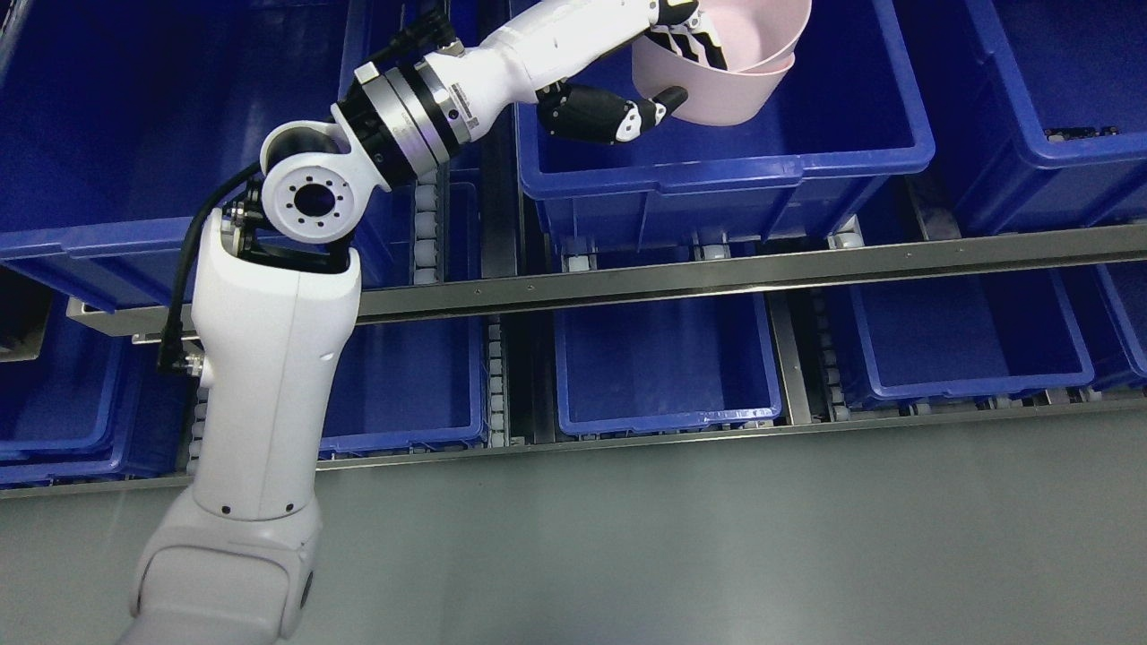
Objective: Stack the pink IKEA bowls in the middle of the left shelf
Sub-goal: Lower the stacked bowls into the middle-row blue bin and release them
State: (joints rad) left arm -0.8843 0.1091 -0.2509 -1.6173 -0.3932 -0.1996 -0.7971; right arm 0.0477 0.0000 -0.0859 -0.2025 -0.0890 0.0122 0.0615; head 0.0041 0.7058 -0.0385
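The left hand [659, 67] reaches up and to the right from the lower left, over the middle blue bin [726, 170] on the upper shelf level. It holds the pink bowls [730, 67] by the wall. The thumb [668, 98] presses against the outside of the pink wall low on its left side, while the other fingers [699, 31] hook over the rim from above, so the wall is pinched between them.

Two rims show at the right edge of the pink shape, one nested inside the other, so this appears to be a stack of at least two bowls. The stack hangs tilted, its opening facing up and towards the top of the picture, partly cut off by the top edge. It sits above the inside of that bin, and whether its base touches the bin floor cannot be told from here.

The relation that matters is vertical: the bowls lie directly to the right of the palm and over the bin's open interior, inside its near wall. The likely next move is to lower and level them, since the tilt could let the inner bowl slide.

The right arm does not show. The lower shelf [806, 412] holds more blue bins, seemingly empty.
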